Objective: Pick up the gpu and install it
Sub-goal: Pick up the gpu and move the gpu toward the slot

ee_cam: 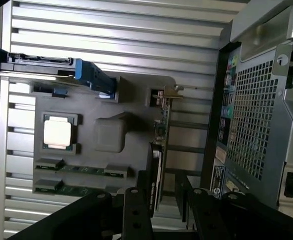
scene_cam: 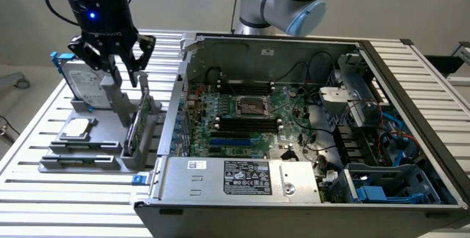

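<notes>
Wrist view: gpu (ee_cam: 160, 135) edge-on, one end hidden.

We recorded a silver slatted-metal table (scene_cam: 66, 194) bearing a grey plastic parts holder (ee_cam: 109, 135) just beside an open black-and-silver computer case (scene_cam: 294, 218).

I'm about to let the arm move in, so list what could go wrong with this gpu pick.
1. The gpu stands on its thin edge in the gray holder. If the open gripper descends off-centre, a finger may strike or tip the card.
2. The holder's tall post rises close beside the card and could catch a finger.
3. The computer case wall stands right next to the holder, so the lifted card might clip it.
</notes>
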Motion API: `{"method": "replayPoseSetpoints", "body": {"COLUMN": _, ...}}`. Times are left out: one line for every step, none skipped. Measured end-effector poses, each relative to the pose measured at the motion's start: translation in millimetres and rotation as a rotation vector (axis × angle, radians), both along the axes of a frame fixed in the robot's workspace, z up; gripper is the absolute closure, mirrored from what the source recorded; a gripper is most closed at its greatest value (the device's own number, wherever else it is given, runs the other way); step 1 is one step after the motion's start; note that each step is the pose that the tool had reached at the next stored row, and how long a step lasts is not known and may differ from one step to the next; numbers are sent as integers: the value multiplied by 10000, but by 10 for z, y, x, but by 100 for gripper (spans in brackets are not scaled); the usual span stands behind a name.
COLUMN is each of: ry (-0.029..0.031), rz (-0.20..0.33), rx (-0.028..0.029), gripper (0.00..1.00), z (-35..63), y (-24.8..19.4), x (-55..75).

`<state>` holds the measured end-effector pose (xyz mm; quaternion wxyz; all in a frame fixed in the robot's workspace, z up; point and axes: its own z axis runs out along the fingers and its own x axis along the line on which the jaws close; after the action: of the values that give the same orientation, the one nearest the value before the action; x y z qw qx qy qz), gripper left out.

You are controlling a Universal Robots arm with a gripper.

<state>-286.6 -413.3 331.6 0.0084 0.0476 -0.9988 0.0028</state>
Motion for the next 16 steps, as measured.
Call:
{"method": "replayPoseSetpoints", "body": {"ry": -1, "rz": -18, "rx": 0, "gripper": 64, "z": -18, "y": -11, "x": 0}}
{"method": "replayPoseSetpoints", "body": {"ry": -1, "rz": -34, "rx": -1, "gripper": 64, "z": -36, "y": -22, "x": 0}}
{"method": "replayPoseSetpoints", "body": {"ry": -2, "rz": -52, "rx": 0, "gripper": 64, "z": -55, "y": -33, "x": 0}}
{"method": "replayPoseSetpoints", "body": {"ry": -2, "rz": -70, "rx": 0, "gripper": 64, "z": -74, "y": -41, "x": 0}}
{"method": "replayPoseSetpoints", "body": {"ry": -2, "rz": -90, "rx": 0, "gripper": 64, "z": -91, "y": -49, "x": 0}}
{"method": "replayPoseSetpoints", "body": {"ry": -2, "rz": -112, "rx": 0, "gripper": 64, "z": -109, "y": -58, "x": 0}}
{"method": "replayPoseSetpoints", "body": {"ry": -2, "rz": -136, "rx": 0, "gripper": 64, "z": -127, "y": -66, "x": 0}}
{"method": "replayPoseSetpoints", "body": {"ry": -1, "rz": -160, "rx": -1, "gripper": 64, "z": -145, "y": -74, "x": 0}}
{"method": "replayPoseSetpoints", "body": {"ry": -1, "rz": -187, "rx": 0, "gripper": 64, "z": -165, "y": -83, "x": 0}}
{"method": "replayPoseSetpoints", "body": {"ry": -2, "rz": -216, "rx": -1, "gripper": 64, "z": -183, "y": -91, "x": -1}}
{"method": "replayPoseSetpoints", "body": {"ry": -2, "rz": -248, "rx": -1, "gripper": 64, "z": -201, "y": -99, "x": -1}}
{"method": "replayPoseSetpoints", "body": {"ry": -3, "rz": -285, "rx": 0, "gripper": 64, "z": -219, "y": -108, "x": -1}}
{"method": "replayPoseSetpoints", "body": {"ry": -3, "rz": -323, "rx": 0, "gripper": 64, "z": -237, "y": -116, "x": -1}}
{"method": "replayPoseSetpoints", "body": {"ry": -5, "rz": -364, "rx": 0, "gripper": 64, "z": -255, "y": -124, "x": -2}}
{"method": "replayPoseSetpoints", "body": {"ry": -5, "rz": -409, "rx": -1, "gripper": 64, "z": -274, "y": -133, "x": -3}}
{"method": "replayPoseSetpoints", "body": {"ry": -5, "rz": -450, "rx": -1, "gripper": 64, "z": -291, "y": -141, "x": -3}}
